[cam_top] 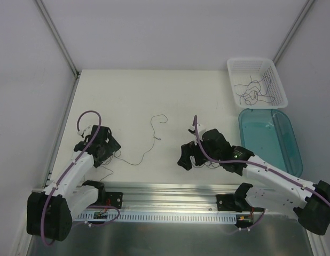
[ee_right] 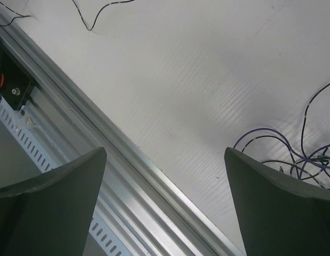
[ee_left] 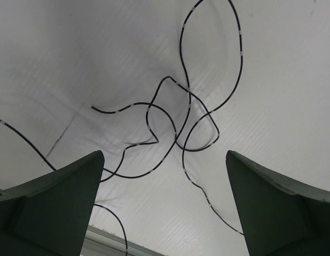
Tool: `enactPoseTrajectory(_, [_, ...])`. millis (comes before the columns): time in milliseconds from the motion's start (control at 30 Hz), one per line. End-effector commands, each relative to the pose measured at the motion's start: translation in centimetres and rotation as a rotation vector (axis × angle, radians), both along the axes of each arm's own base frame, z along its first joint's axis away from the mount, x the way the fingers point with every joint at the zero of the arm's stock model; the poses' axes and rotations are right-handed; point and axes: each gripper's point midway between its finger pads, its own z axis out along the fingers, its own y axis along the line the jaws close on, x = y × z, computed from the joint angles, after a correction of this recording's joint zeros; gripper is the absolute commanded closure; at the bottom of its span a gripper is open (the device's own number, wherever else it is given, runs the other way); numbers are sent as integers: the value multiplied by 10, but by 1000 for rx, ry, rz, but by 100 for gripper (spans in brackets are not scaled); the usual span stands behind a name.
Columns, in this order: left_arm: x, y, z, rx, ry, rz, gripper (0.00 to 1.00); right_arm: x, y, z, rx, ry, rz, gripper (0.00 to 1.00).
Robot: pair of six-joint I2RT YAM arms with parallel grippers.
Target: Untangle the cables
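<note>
Hovering spread wide and empty, the left tool (ee_left: 164,154) sits above looping cables (ee_left: 181,114) on the tabletop (ee_left: 74,64); the right tool (ee_right: 164,152), likewise spread, has a wad (ee_right: 309,160) beside it. Best pinch one strand, then draw apart slowly.

Clearance, top view
I find open table (cam_top: 122,90) upper left; basket (cam_top: 232,72), blue tray (cam_top: 272,145) block right edge; cables (cam_top: 152,124) cross centre.
</note>
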Motion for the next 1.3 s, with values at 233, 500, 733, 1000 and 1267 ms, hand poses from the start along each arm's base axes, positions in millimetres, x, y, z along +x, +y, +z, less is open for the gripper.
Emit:
enactPoseTrajectory(233, [22, -15, -17, -55, 10, -5, 1, -7, 8, 6, 30, -43, 28, 3])
enactPoseTrajectory(500, [20, -14, -33, -9, 91, -1, 37, -10, 9, 8, 21, -44, 38, 3])
enactPoseTrajectory(733, [20, -25, -43, 12, 150, -70, 100, -12, 10, 12, 17, -49, 44, 3])
enactPoseTrajectory(1000, [55, -87, 16, -27, -24, -347, 100, -11, 10, 17, 36, -48, -1, 3])
enactPoseTrajectory(1267, [58, -155, 107, -211, -240, -636, 100, 10, -4, 33, 118, -91, -221, 3])
